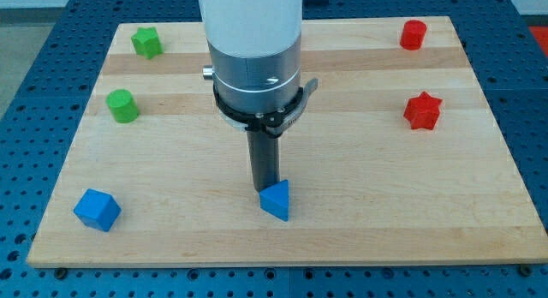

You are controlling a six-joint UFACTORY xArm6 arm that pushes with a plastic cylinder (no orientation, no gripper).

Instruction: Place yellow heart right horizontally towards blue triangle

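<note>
Nearest the view's bottom, the blue triangle [276, 201] sits on the wooden board [360, 221], a little left of the middle; well apart at the view's left lies a blue cube-like block [97, 210], close to the board's lower left corner; my tip [264, 190] stands just behind the blue triangle, touching or nearly touching its upper left edge, which of the two I cannot tell; the arm ends in a plain dark rod with no fingers to open or close; farther back, a green cylinder [122, 106] sits at the left and a red star-shaped block [422, 110] at the right; farthest, near the top edge, a green star-shaped block [147, 43] lies at the left and a red cylinder [413, 34] at the right; the yellow heart does not show anywhere on the visible board, and the arm's white body [253, 41] covers part of the middle.
</note>
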